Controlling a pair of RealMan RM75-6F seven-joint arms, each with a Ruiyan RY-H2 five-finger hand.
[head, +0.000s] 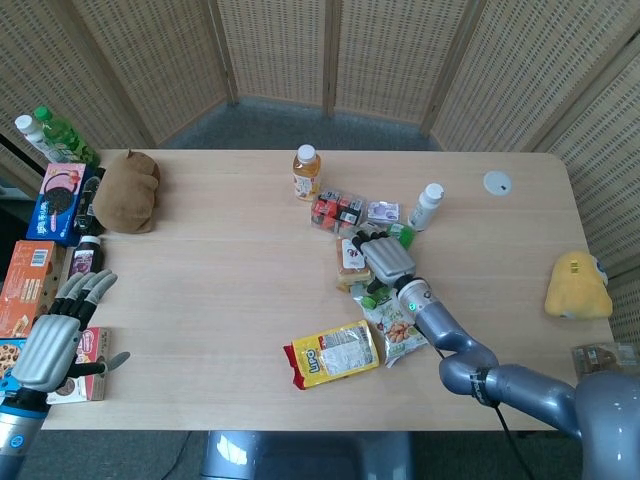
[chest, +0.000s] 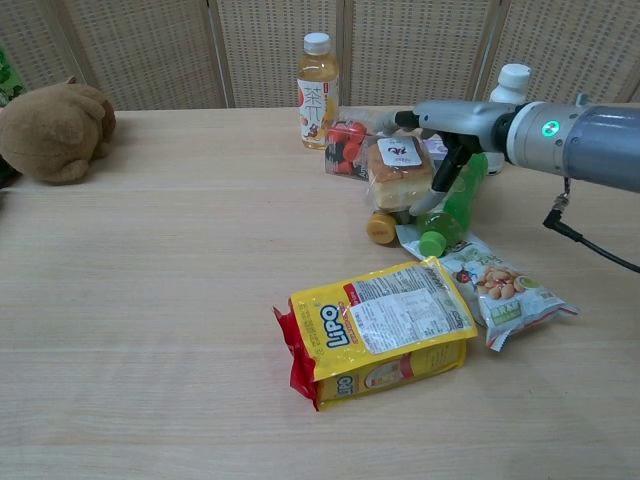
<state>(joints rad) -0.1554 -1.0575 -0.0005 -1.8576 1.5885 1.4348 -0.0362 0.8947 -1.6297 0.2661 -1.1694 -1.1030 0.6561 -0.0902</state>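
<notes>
Reach step: right hand (chest: 447, 125) over bread pack (chest: 399, 172) mid-worktop, fingers spread, gripping nothing (green bottle (chest: 452, 203) just right). Next: lower, close. Left hand (head: 58, 335) open, idle near-left.

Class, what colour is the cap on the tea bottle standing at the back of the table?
White. The tea bottle with its cap shows best in the chest view.

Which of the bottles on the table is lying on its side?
The green bottle, lying under the right hand beside the wrapped cake. The orange tea bottle and the white bottle both stand upright.
</notes>
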